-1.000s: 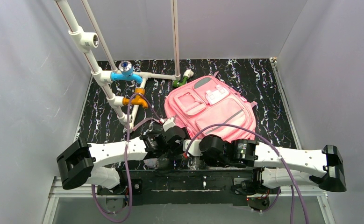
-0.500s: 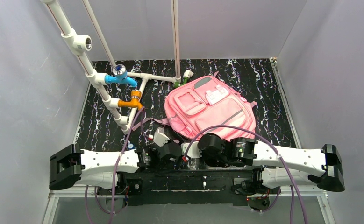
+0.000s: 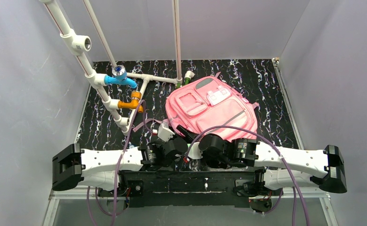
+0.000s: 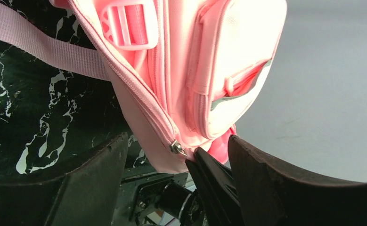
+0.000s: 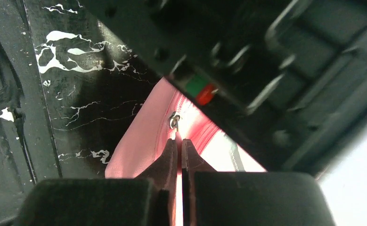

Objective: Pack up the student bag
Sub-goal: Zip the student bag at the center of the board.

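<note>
Left fingers edge back in, spread wide around the student bag at its seven-o'clock corner. Right fingers pinch the zip pull's tab at that corner tight; best to close squarely on the zip pull.

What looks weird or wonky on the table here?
A purple cable from the left arm loops right by the orange elbow of the white pipe frame at the back left, maybe snagged. The student bag looks undamaged.

Large pink student bag, flat, front side up.
</note>
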`<state>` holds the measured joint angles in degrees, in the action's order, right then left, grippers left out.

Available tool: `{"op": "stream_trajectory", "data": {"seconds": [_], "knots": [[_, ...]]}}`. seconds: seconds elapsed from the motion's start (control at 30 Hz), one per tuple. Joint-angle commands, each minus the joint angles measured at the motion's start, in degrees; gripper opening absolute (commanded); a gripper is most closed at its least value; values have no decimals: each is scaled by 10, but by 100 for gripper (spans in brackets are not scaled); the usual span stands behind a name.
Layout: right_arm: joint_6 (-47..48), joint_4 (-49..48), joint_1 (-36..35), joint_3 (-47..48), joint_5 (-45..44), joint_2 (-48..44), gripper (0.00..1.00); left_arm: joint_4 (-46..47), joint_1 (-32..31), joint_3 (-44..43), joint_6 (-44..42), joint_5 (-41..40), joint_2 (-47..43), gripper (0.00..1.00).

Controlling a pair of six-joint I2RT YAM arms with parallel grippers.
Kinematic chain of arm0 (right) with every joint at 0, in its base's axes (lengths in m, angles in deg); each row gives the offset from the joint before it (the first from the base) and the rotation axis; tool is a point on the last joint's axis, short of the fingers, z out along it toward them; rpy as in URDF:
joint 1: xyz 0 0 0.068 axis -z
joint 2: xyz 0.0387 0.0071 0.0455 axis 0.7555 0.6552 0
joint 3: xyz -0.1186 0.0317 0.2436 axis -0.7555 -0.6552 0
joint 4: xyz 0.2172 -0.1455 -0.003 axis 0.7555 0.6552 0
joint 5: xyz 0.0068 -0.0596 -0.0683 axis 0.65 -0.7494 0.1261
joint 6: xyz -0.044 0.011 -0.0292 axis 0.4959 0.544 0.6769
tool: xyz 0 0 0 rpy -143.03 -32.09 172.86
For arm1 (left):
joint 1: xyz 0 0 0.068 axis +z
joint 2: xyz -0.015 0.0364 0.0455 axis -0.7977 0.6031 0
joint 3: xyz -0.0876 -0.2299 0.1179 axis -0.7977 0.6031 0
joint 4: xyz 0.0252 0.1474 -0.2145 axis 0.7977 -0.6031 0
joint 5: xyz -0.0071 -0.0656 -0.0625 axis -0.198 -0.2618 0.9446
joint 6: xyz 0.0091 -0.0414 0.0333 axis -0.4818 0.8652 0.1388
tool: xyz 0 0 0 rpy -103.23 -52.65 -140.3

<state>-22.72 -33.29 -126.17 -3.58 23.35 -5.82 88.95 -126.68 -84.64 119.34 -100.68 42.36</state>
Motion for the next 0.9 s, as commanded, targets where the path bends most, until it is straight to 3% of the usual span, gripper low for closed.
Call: {"op": "stream_trajectory", "data": {"seconds": [0.0, 0.1, 0.23, 0.37, 0.53, 0.6, 0.7, 0.87], "knots": [[11, -56, 1, 39, -19, -18, 1, 30, -2, 7, -17, 44, 51, 73], [14, -61, 1, 40, -16, -16, 1, 48, -17, 5, 11, 56, 96, 73], [18, -61, 1, 34, -16, -17, 1, 182, -36, 50, 23, 29, 116, 74], [19, -64, 1, 30, -18, -23, 1, 187, -45, 51, -46, -13, 106, 72], [10, -63, 1, 32, -4, -29, 1, 187, -55, 122, 31, -60, 86, 59], [9, -66, 1, 32, 8, -27, 1, 187, -55, 145, 71, -66, 87, 64], [5, -60, 1, 35, 26, -20, 1, 188, -55, 161, 117, -83, 71, 81], [10, -62, 1, 32, 48, -26, 1, 188, -51, 143, 114, -117, 44, 85]]}}
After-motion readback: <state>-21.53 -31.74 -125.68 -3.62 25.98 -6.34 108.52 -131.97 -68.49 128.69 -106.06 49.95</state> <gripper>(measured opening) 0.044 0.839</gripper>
